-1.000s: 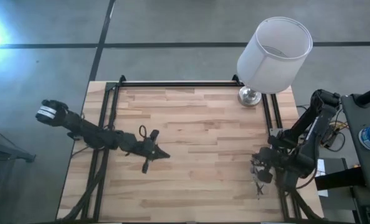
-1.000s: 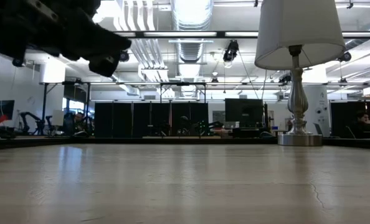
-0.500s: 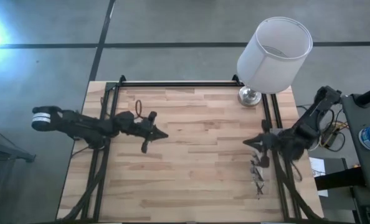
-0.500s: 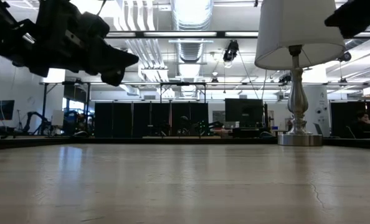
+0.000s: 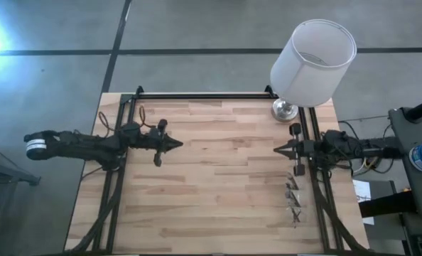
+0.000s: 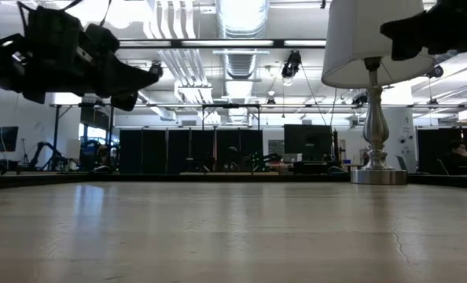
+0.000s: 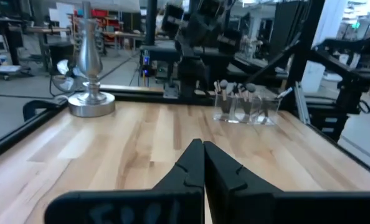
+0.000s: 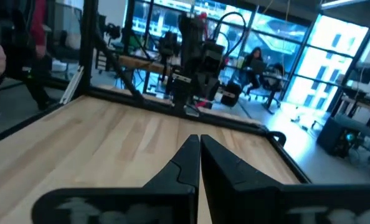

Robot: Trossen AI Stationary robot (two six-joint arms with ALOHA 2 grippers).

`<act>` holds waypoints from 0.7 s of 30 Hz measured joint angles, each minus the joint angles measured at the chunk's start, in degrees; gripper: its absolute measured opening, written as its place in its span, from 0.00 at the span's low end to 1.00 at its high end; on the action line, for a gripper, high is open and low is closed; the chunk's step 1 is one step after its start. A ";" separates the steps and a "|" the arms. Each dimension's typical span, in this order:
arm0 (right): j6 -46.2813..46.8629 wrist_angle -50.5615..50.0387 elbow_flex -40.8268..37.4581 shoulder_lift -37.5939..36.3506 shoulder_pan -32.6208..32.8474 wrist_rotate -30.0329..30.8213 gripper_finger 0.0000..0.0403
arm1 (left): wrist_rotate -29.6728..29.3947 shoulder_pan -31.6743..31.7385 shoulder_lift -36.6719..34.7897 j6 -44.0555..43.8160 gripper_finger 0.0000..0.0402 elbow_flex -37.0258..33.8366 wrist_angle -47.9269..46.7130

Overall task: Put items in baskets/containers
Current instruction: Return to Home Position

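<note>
Moved: both arms have drawn back and levelled out since the earlier frames. The left gripper (image 5: 176, 144) has shifted toward the back edge. The right gripper (image 5: 277, 150) has lifted off the clear organizer (image 5: 294, 199) and swung closer to the lamp base.
Left gripper: we see it held above the surface (image 5: 218, 185), well apart from the lamp, its fingers clenched together with nothing between them.
Right gripper: it hangs near the lamp base, between lamp and organizer, fingers likewise pressed tip to tip and empty.
Brushes: they (image 7: 238, 90) stand upright in the organizer, bristle tips up. The organizer sits at the same side edge as the lamp, well apart from its base. We see no brush loose on the surface.
Handling: we judge the brushes very light, with stiff slim handles that could roll or slip in a loose pinch, and soft bristles that would splay if squeezed. Mid-handle is the place to take hold. The organizer looks light and slick, so a nudge could slide or tip it.
Stage: we take the filling as done, with only the return to rest under way.
</note>
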 joint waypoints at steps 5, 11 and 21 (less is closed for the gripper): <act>-0.07 4.04 -2.79 -0.53 -11.88 -10.87 0.02 | -0.07 0.65 -5.60 -1.47 0.00 -3.53 -0.08; -0.87 5.16 -3.14 -0.92 -18.96 -13.35 0.02 | -0.35 2.29 -12.46 -2.48 0.00 -6.65 -3.05; -3.15 6.03 -6.83 -8.88 -20.36 -5.44 0.02 | -2.12 4.04 -24.32 -3.20 0.00 -6.69 -18.80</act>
